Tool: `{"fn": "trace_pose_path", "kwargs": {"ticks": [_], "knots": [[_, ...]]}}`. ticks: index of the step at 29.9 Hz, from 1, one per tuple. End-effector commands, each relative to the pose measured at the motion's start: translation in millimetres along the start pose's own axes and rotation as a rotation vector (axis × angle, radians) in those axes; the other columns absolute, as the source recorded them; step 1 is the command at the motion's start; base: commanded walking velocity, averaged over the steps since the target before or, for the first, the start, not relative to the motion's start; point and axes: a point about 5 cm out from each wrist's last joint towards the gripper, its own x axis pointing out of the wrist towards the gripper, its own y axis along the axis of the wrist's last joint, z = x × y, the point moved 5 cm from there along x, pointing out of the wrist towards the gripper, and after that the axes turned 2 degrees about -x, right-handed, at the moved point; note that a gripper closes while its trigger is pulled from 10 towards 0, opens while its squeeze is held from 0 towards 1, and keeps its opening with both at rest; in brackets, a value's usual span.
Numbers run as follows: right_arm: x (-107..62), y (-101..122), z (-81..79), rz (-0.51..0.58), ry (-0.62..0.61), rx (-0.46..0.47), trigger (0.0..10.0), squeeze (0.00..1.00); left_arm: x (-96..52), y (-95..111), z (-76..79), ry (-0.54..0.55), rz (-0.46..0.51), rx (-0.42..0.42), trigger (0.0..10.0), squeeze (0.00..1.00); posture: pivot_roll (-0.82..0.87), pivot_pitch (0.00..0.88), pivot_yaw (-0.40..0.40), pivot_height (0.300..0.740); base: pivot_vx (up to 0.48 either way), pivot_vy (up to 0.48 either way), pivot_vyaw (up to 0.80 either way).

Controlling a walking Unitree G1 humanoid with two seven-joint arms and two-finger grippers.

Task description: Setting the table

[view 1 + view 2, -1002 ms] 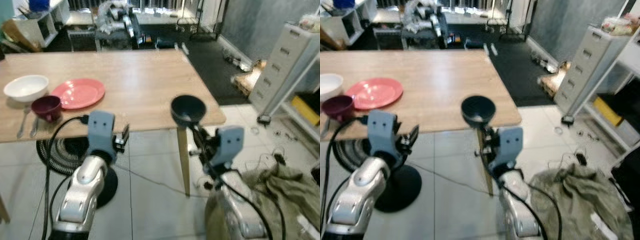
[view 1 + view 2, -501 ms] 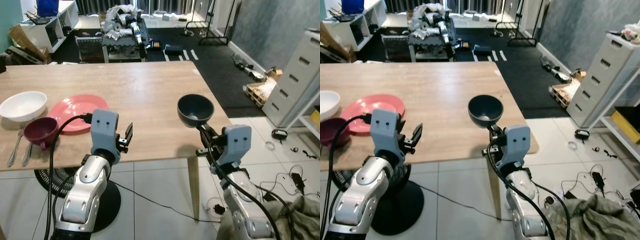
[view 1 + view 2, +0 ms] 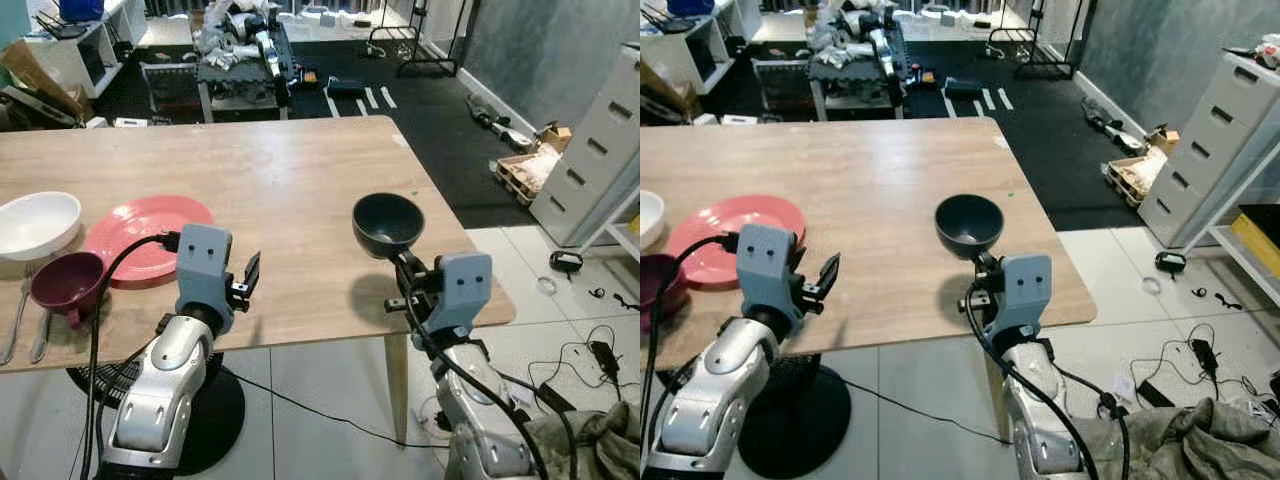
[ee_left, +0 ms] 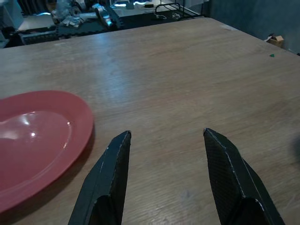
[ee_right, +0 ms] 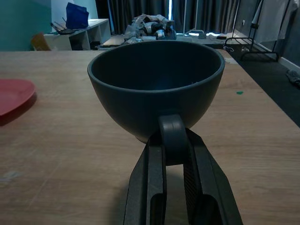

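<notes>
Wooden tabletop (image 3: 290,180) in a cluttered room. At its left end a place setting is grouped: white bowl (image 3: 38,222), maroon cup (image 3: 66,284), pink plate (image 3: 148,222), cutlery (image 3: 25,325) alongside. Left tool (image 4: 164,183) hovers low beside the plate, fingers spread wide, holding nothing. Right tool (image 5: 174,176) pinches the handle of the dark cup (image 3: 388,223), held above the tabletop's right part, probably for placing. No readable writing.

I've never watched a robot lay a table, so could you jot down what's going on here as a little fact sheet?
Right gripper: shut on the handle of the dark cup, held above the table
Left gripper: open, holding nothing, low over the table near the pink plate
Already laid: pink plate, white bowl, maroon cup
Cutlery: by the maroon cup, type unclear
</notes>
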Motion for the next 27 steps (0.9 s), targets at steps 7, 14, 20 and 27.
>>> {"fn": "trace_pose_path", "kwargs": {"ticks": [7,14,20,27], "knots": [[-13.0,-32,-5.7,-0.119,0.025,0.011,10.0,0.0,-4.7,-3,-4.2,0.006,-0.02,0.014,10.0,0.0,0.0,0.001,0.072,0.74,0.0,0.0,0.0],[-18.1,-46,-8.8,-0.149,0.016,0.03,10.0,0.0,-5.9,-4,-2.2,0.002,-0.025,0.012,10.0,0.0,0.01,0.011,0.072,0.74,0.0,0.0,0.0],[-17.4,-44,-5.7,-0.129,-0.007,0.064,10.0,0.0,-6.6,-4,-2.3,0.001,-0.027,0.01,10.0,0.0,0.01,0.013,0.075,0.74,0.0,0.0,0.0],[-17.1,-44,-5.2,-0.124,-0.01,0.062,10.0,0.92,-5.5,-2,-0.7,-0.002,-0.024,0.009,10.0,0.0,0.01,0.012,0.076,0.74,0.0,0.0,0.0]]}}
